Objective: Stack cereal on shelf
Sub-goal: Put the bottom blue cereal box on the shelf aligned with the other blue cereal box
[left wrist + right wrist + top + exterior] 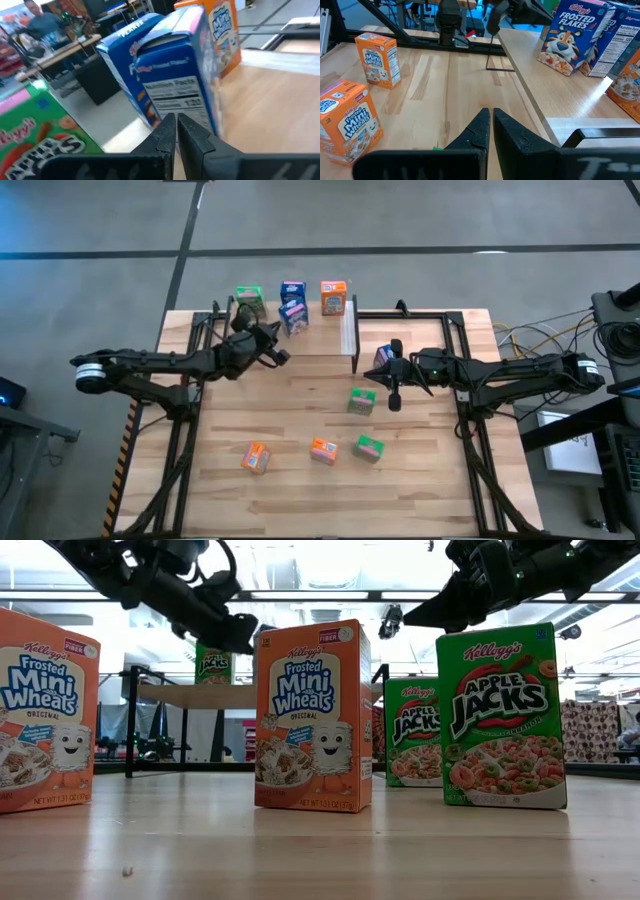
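While the left gripper [283, 356] hovers at the shelf [345, 342] edge, jaws together and empty just beside the tilted blue Frosted Flakes box [294, 318], a careless move could topple it. Right gripper [394, 395] is likewise closed, empty, above the desk [300, 490] beside a green Apple Jacks box [362, 401].
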Robot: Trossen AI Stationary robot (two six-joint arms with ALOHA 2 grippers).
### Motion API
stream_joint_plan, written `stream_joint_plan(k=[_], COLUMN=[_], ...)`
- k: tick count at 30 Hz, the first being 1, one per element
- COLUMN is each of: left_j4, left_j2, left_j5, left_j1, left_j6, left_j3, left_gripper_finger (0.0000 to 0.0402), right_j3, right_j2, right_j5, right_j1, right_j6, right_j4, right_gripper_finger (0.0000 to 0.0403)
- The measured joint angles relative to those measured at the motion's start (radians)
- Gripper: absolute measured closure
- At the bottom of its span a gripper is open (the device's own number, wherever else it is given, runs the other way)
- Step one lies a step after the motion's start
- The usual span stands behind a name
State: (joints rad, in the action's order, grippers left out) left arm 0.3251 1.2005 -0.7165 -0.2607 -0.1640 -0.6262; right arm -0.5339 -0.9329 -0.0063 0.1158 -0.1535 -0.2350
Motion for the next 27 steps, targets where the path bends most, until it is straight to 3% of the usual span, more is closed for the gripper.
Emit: stream_joint_plan(k=[2,6,8,12,18,27], left_j4=[-0.001,0.008,0.045,0.106,0.111,0.108], left_j2=[-0.001,-0.001,0.006,0.026,0.050,0.015], left_j5=[0.040,0.321,0.387,0.294,0.013,0.005], left_j1=[0.012,0.030,0.029,0.022,0.019,0.048], left_j6=[0.026,0.031,0.015,-0.029,-0.052,-0.052], left_j3=[0.000,0.000,0.000,0.000,0.000,0.000], left_gripper_finger=[0.0400,0.0400,0.0400,0.0400,0.0400,0.0400], right_j3=[0.000,0.000,0.000,0.000,0.000,0.000], right_j2=[0.000,0.000,0.000,0.000,0.000,0.000], right_j5=[0.000,0.000,0.000,0.000,0.000,0.000], right_j1=[0.000,0.000,0.000,0.000,0.000,0.000], right_j6=[0.000,-0.002,-0.003,-0.005,-0.006,-0.007], right_j4=[0.001,0.005,0.005,0.002,-0.001,-0.001], right_gripper_finger=[0.0390,0.0390,0.0390,0.0390,0.0390,0.0390])
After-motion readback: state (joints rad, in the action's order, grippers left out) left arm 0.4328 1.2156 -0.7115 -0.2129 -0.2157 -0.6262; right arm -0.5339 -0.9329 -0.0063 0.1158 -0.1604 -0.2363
